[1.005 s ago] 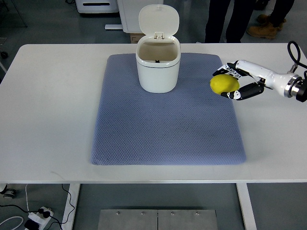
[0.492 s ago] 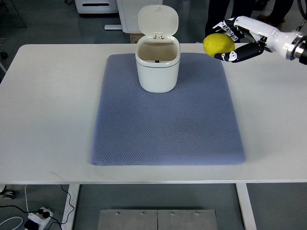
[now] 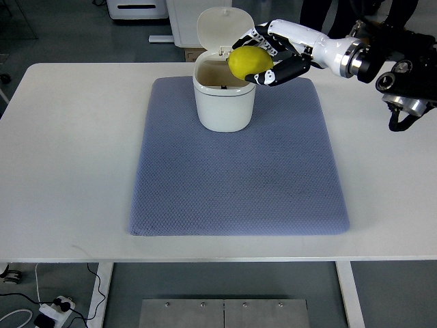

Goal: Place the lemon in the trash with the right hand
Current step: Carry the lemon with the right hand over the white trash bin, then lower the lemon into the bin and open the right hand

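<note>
Reaching in from the right, the right hand point(image 3: 272, 60) had its fingers point(image 3: 281, 70) wrapped round the lemon point(image 3: 250, 63) above the open bin point(image 3: 224, 102), a firm, light, smooth-skinned fruit probably best cupped about its middle.

White tabletop point(image 3: 68, 150), blue mat point(image 3: 239, 178) on it, open white trash bin point(image 3: 224, 99) at the mat's far edge with lid raised, right hand point(image 3: 273, 53) gripping a yellow lemon point(image 3: 249, 62) over the bin's rim, fingers point(image 3: 280, 71) curled around it
</note>
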Tool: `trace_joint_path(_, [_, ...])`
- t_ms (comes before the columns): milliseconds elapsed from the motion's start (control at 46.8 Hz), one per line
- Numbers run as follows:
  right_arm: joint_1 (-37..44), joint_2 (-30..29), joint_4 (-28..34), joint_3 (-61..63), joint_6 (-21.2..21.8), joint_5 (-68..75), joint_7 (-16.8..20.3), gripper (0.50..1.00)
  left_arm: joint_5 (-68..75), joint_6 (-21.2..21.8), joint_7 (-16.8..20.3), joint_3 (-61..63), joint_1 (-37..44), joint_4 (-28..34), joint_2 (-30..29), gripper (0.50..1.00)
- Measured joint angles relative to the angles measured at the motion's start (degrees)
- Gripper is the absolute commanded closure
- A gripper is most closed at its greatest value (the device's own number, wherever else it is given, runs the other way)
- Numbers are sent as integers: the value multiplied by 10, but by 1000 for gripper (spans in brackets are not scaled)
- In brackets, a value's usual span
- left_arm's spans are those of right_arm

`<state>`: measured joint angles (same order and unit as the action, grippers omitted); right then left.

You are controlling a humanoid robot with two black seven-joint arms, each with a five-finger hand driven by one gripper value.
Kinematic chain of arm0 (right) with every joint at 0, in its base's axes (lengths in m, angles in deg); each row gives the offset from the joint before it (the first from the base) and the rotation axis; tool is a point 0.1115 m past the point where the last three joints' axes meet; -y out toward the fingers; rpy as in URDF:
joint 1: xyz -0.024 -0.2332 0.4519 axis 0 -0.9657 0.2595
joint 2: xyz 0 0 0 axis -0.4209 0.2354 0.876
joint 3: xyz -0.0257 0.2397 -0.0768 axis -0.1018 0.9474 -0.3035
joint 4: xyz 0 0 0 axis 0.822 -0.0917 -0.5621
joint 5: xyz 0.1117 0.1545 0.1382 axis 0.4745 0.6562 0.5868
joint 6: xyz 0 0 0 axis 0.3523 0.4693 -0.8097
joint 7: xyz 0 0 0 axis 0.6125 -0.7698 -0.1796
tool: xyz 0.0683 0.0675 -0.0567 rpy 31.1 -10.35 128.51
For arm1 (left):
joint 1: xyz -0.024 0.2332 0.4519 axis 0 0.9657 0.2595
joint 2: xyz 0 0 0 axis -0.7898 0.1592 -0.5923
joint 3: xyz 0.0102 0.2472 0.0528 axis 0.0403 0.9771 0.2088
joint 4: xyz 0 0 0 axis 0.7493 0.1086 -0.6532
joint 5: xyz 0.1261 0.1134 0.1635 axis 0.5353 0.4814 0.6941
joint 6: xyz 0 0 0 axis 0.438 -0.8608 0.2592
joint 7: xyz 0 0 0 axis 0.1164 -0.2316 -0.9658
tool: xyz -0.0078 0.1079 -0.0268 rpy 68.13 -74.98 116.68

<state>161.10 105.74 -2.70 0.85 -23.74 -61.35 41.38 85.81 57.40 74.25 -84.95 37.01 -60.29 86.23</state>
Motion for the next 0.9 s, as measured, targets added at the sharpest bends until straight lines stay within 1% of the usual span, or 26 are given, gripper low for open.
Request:
trace_joint_path(257, [0,-75,-65,-23,0,41,12,990,0,0,0,0,0,0,0,500])
trace_joint_path(385, [0,-109,-96,-31,0,66,28,990,0,0,0,0,0,0,0,500])
trace_joint_path(535, [-2,-131,-123,-32,-1,80,41,990,0,0,0,0,0,0,0,500])
trace_joint_path(898, [-15,-157,-178,-59,-5,92,65,988,0,0,0,0,0,0,0,500])
